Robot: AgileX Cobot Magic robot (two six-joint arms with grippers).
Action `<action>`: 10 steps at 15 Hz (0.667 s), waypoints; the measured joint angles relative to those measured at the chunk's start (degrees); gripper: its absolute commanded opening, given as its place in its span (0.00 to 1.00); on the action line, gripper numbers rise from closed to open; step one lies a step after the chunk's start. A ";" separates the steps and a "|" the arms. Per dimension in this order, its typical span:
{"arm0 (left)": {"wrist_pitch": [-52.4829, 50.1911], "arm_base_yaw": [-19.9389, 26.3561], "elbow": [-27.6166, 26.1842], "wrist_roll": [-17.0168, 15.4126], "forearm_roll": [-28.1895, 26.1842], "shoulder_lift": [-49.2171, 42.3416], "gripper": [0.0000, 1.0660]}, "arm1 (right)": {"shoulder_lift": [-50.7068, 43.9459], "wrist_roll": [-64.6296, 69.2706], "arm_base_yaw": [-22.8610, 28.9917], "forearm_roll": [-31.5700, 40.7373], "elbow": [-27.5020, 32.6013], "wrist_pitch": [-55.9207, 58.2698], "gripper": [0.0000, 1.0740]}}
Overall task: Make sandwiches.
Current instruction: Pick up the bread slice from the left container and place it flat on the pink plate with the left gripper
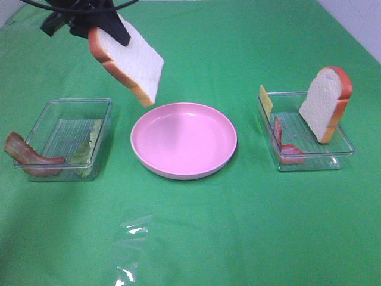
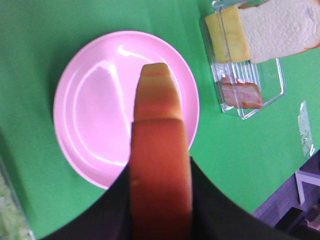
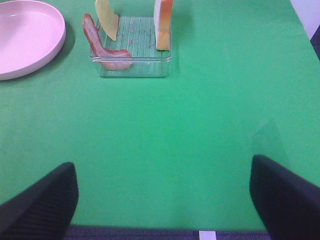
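A white bread slice [image 1: 132,62] with an orange-brown crust hangs tilted over the back left rim of the round pink plate [image 1: 183,140], and my left gripper [image 1: 89,24] is shut on it. In the left wrist view the slice's crust [image 2: 160,165] points down at the bare plate [image 2: 95,110]. The right clear tray [image 1: 306,140] holds a second bread slice [image 1: 324,101], a yellow cheese square [image 1: 265,100] and bacon [image 1: 284,146]. The left clear tray [image 1: 65,140] holds bacon [image 1: 27,156] and lettuce [image 1: 88,146]. My right gripper [image 3: 162,200] stands open over the green cloth, well short of the right tray [image 3: 131,47].
A green cloth covers the table. A crumpled piece of clear plastic [image 1: 134,247] lies on it near the front, left of centre. The table's right edge and a white wall [image 1: 363,24] show at the far right.
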 measured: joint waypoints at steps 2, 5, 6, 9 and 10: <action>0.00 -0.97 0.00 0.00 -2.81 2.92 0.00 | 0.00 0.00 0.00 0.00 0.00 0.00 0.84; -0.06 -2.98 0.00 0.29 -9.17 9.57 0.00 | 0.00 0.00 0.00 0.00 0.00 0.00 0.84; -0.06 -3.67 0.00 0.63 -9.40 10.77 0.00 | 0.00 0.00 0.00 0.00 0.00 0.00 0.84; -2.41 -5.33 0.00 1.66 -9.80 13.06 0.00 | 0.00 0.00 0.00 0.00 0.00 0.00 0.84; -4.35 -5.90 0.00 1.72 -10.54 13.81 0.00 | 0.00 0.00 0.00 0.00 0.00 0.00 0.84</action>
